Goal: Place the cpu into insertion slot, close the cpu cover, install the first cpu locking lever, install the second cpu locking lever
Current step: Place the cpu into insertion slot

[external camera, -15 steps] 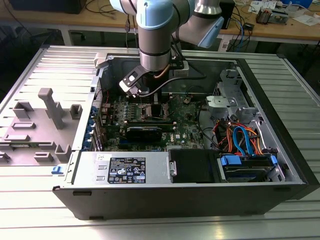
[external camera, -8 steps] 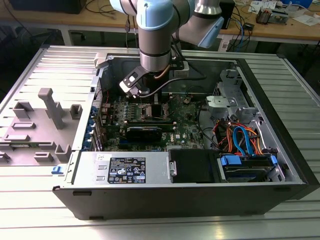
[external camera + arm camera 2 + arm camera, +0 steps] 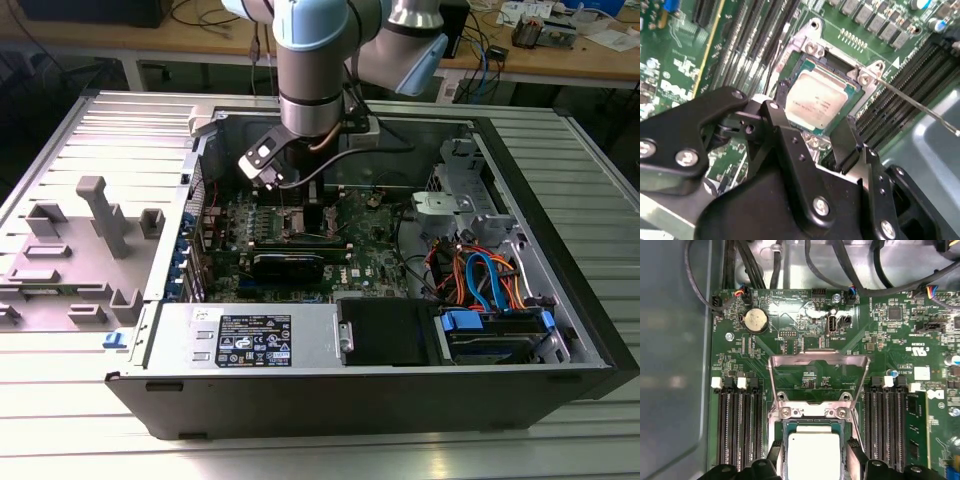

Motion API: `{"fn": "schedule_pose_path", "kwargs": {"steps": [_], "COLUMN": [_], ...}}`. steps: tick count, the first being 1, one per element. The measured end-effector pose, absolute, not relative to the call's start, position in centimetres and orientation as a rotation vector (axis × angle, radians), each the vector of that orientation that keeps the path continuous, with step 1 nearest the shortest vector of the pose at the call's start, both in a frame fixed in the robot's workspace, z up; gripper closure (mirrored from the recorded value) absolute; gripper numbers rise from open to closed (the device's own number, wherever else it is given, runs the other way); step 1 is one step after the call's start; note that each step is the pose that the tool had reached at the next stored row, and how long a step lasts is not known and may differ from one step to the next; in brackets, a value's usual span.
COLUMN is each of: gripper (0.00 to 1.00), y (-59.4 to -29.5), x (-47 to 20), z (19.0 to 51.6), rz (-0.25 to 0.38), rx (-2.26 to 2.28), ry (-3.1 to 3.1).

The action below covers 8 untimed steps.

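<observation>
Exterior view's left: grey fixture (image 3: 100, 230) on worktop (image 3: 60, 430). Centre: open case (image 3: 380, 385), arm (image 3: 315, 70) reaching down over motherboard (image 3: 370, 265). Exterior view's right: blue and orange cables (image 3: 480, 280).

Both wrist views: end effector (image 3: 817, 114) narrow, fingers (image 3: 781, 97) on either side of cpu (image 3: 816, 99), not gripping it. Cpu sits within slot (image 3: 790, 412) rim. Cover (image 3: 817, 372) stands open, tilted back behind slot. Lever (image 3: 920, 105) slants free beside slot in second wrist view.
</observation>
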<state>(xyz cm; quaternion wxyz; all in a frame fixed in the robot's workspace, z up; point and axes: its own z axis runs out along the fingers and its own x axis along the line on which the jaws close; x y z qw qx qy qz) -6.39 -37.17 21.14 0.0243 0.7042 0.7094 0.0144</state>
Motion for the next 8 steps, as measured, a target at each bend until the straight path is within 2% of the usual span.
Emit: {"fn": "schedule_pose_path", "kwargs": {"steps": [6, 7, 8], "gripper": [0.40, 0.47, 0.59], "y": [-37.2, -37.2, -37.2], "x": [-6.3, -6.3, -6.3], "z": [22.8, 23.1, 23.1], "rz": [0.037, 0.034, 0.033], "rx": [2.182, 2.184, 2.184], "ry": [2.199, 2.200, 2.201]}}
